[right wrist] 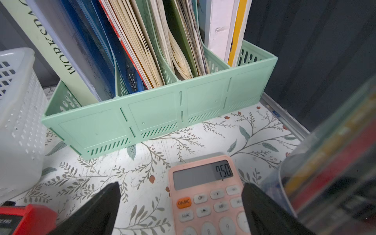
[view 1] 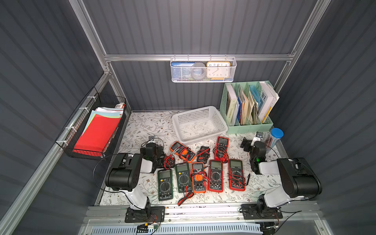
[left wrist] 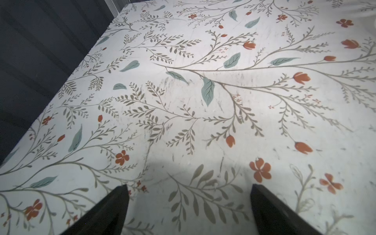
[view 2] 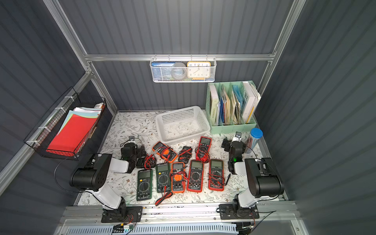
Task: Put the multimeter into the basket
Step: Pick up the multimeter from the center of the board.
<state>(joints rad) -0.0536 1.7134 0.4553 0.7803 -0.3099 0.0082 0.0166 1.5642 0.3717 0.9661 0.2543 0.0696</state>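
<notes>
Multimeters lie face up on the floral tabletop (view 1: 142,126), all of them in front of the white perforated basket (view 1: 193,115). The basket sits toward the back, next to the mint file organiser (view 1: 250,127).

In both top views we see a near row of five multimeters (view 1: 216,176) side by side between the two arms: two dark green, one orange and two red. Each has its long axis running front to back, with the display end toward the back wall and the sockets toward the arm bases. Red and black test leads are draped over several of them.

Behind the row, a tilted orange multimeter (view 1: 182,151) lies on a diagonal. Its display end points back and to the left, just in front of the basket's near corner. A red multimeter (view 1: 221,147) lies close to the basket's near edge, its long axis roughly front to back and its display toward the basket. A small black meter (view 1: 203,153), wrapped in leads, lies between these two.

The left gripper (left wrist: 189,187) hangs over bare tabletop with its fingers apart, holding nothing. The right gripper (right wrist: 181,185) is spread wide above a pink calculator (right wrist: 207,195), beside a clear jar (right wrist: 335,162), and grips nothing. In the right wrist view we also see a corner of the red multimeter and the basket's wall.
</notes>
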